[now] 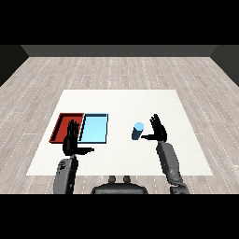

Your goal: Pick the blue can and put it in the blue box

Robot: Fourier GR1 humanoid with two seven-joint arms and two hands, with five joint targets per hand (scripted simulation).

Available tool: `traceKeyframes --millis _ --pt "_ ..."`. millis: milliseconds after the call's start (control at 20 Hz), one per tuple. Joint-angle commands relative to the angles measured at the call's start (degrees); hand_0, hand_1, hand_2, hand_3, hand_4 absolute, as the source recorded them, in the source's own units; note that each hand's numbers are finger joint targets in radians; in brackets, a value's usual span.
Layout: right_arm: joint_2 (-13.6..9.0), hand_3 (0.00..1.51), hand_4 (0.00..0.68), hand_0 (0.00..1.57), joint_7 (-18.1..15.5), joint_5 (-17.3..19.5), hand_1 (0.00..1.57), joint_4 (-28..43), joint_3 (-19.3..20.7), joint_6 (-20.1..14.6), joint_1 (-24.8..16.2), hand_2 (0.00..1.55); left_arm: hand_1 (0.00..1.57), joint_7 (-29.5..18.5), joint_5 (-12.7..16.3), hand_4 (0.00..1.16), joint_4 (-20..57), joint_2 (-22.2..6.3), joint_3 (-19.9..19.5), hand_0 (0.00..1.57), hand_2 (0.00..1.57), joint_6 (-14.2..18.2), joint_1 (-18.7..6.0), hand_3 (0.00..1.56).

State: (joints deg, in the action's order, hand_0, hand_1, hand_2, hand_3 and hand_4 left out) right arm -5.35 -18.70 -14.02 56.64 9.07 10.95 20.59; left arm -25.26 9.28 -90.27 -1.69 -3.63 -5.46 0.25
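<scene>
Head view shows us the blue can [137, 131] standing upright on the white table [186, 158], its long axis vertical and its pale top facing up. Our right hand [158, 130] sits just beside it, so the can lies at about nine o'clock from that palm, with a narrow strip of table between them. The fingers are straight and spread, the thumb reaching toward the can, and nothing is held. Our left hand [72, 139] is well apart from the can, its fingers also straight and empty, lying over the near edges of the red tray [59, 123] and the blue tray [95, 128].

We judge the right hand the nearer one by far, so the reach should be a short move toward nine o'clock. The blue tray then lies farther on at nine o'clock from the can.

Part of the red tray hides behind our left hand. We cannot make out how deep either tray is.
</scene>
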Motion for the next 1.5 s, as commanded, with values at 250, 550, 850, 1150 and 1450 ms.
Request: traceKeyframes --millis 250,550,850,1150,1450 --pt "2.5 0.00 0.000 0.00 -3.2 1.4 0.00 -2.4 -2.8 0.0 -2.3 0.00 0.00 -2.2 0.4 0.00 4.0 -2.3 -2.6 0.00 0.00 -1.6 -1.8 0.00" --pt "3.7 0.00 0.000 0.00 -3.2 0.4 0.00 -4.2 -2.6 -0.5 0.5 0.00 0.00 -0.8 -0.8 0.00 1.3 -0.6 -0.9 0.00 0.00 0.8 -1.4 0.00" --pt "0.8 0.00 0.000 0.00 -1.9 -0.3 0.00 -9.5 -0.8 0.7 5.7 0.00 0.00 -0.3 -0.4 0.00 1.1 -0.5 -0.6 0.00 0.00 0.7 -1.8 0.00" --pt "0.6 0.00 0.000 0.00 -3.3 0.3 0.00 -13.2 -0.9 1.3 7.0 0.00 0.00 -1.8 0.8 0.00 1.5 -2.1 -2.7 0.00 0.00 -1.1 -0.2 0.00" --pt "5.2 0.00 0.000 0.00 -9.3 -0.7 0.00 -17.4 -8.3 -4.4 7.6 0.00 0.00 -4.5 -0.6 0.00 2.3 0.0 -1.2 0.00 0.00 -0.1 1.7 0.00"
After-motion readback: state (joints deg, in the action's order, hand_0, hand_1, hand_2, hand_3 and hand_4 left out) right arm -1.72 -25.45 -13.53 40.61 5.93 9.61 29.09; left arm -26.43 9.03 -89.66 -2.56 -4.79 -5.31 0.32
